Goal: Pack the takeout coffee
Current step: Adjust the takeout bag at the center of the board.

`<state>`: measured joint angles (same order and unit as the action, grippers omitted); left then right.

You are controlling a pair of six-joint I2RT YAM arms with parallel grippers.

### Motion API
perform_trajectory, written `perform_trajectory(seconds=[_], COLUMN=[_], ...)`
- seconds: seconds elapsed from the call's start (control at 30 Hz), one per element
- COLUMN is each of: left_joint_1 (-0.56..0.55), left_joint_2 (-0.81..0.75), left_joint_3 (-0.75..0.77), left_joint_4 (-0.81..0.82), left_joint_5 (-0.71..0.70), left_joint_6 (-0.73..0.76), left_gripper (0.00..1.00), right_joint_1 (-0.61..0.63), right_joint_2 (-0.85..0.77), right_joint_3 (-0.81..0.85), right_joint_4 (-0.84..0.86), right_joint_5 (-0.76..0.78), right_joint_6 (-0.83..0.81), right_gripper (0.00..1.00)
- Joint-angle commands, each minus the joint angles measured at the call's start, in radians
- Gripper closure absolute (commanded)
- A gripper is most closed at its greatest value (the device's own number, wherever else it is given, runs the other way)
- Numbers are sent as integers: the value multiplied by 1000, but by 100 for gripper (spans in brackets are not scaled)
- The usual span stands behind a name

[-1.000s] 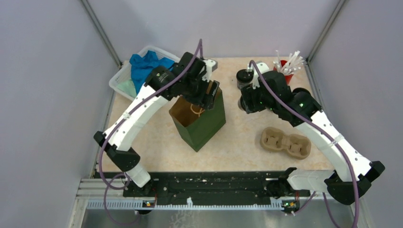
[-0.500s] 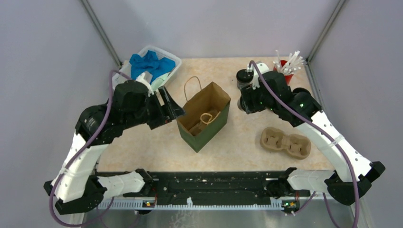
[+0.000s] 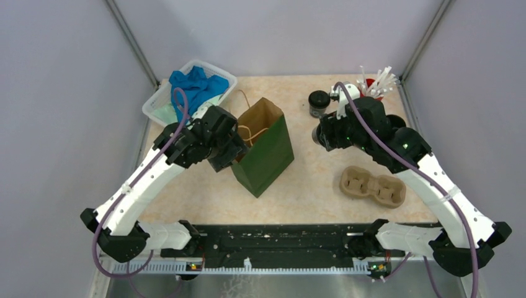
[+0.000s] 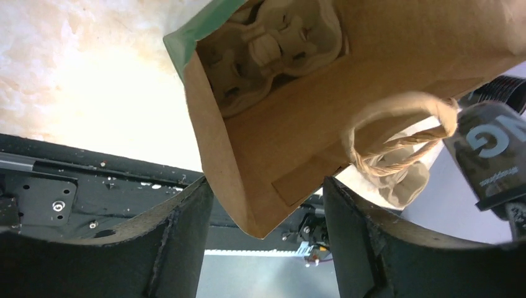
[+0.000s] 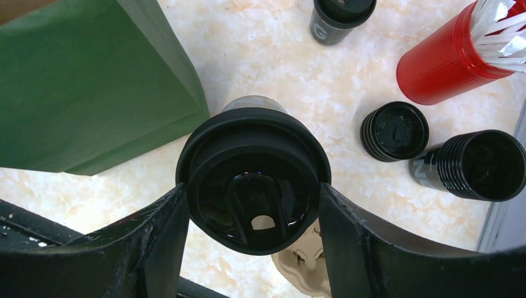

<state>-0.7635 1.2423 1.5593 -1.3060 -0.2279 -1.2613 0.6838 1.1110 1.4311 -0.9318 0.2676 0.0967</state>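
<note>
My right gripper (image 5: 254,194) is shut on a takeout coffee (image 5: 253,177), a black cup with a round black lid, held above the table to the right of the green paper bag (image 3: 265,158). That held cup (image 3: 322,134) shows in the top view too. My left gripper (image 4: 265,189) is open at the bag's left rim, and a corner of the brown bag mouth (image 4: 260,186) sits between its fingers. A tan pulp carrier (image 4: 273,43) lies inside the bag. Another lidded cup (image 3: 319,102) stands at the back.
A red cup of white sticks (image 5: 443,62) stands at the back right, with two more black cups (image 5: 394,130) (image 5: 477,164) beside it, both standing upright. A second tan carrier (image 3: 372,186) lies front right. A white bin of blue cloth (image 3: 192,90) is back left.
My left arm left the bag's far rim, swung out to the left, then came back to its left rim; the bag now leans with its mouth toward it. The right arm still holds its cup.
</note>
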Motion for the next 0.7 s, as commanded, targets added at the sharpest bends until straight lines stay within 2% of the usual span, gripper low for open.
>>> perform_trajectory(seconds=[0.0, 0.13, 0.3, 0.47, 0.53, 0.67], left_joint_1=[4, 4, 6, 6, 7, 7], left_joint_2=[-40, -59, -103, -116, -117, -123], left_joint_3=[0, 2, -4, -5, -22, -89], left_joint_4=[17, -22, -44, -56, -49, -6], left_joint_5=[-105, -125, -140, -139, -146, -93], left_joint_6=[-54, -62, -76, -90, -112, -195], left_gripper=[31, 34, 26, 23, 25, 36], right_joint_1=[-9, -9, -10, -9, -10, -10], right_joint_2=[-30, -33, -24, -18, -14, -15], right_joint_3=[3, 5, 14, 7, 9, 19], right_joint_4=[10, 8, 7, 17, 18, 17], right_joint_5=[-1, -1, -4, -18, -25, -27], right_joint_6=[-10, -13, -24, -27, -27, -30], right_gripper=[69, 69, 69, 69, 69, 69])
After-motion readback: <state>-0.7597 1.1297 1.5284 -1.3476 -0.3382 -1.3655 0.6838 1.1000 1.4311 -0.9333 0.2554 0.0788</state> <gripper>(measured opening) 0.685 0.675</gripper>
